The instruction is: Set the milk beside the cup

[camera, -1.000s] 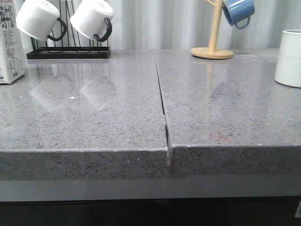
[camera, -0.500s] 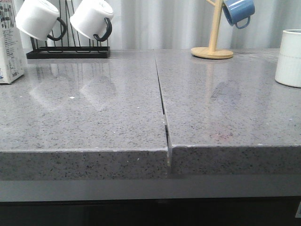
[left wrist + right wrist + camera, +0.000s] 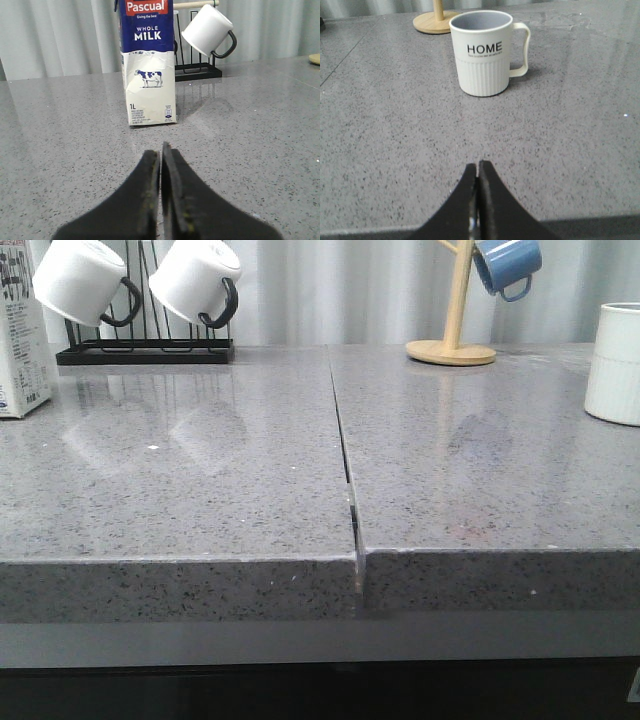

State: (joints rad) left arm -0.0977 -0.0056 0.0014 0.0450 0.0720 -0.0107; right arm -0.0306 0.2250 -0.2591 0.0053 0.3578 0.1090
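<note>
The milk point(image 3: 148, 62) is a tall white carton with a dark blue top and a cow picture. It stands upright at the far left of the counter point(image 3: 22, 335), partly cut off in the front view. My left gripper point(image 3: 160, 150) is shut and empty, some way short of the carton and pointing at it. The cup point(image 3: 484, 52) is an off-white ribbed mug lettered "HOME", upright at the counter's far right point(image 3: 614, 362), its handle turned away from the milk. Short of the cup, my right gripper point(image 3: 478, 166) is shut with nothing in it. Neither gripper shows in the front view.
A black wire rack point(image 3: 145, 345) at the back left carries two white mugs with black handles point(image 3: 195, 282). A wooden mug tree point(image 3: 452, 340) at the back right holds a blue mug point(image 3: 507, 265). A seam point(image 3: 345, 460) splits the grey counter down the middle.
</note>
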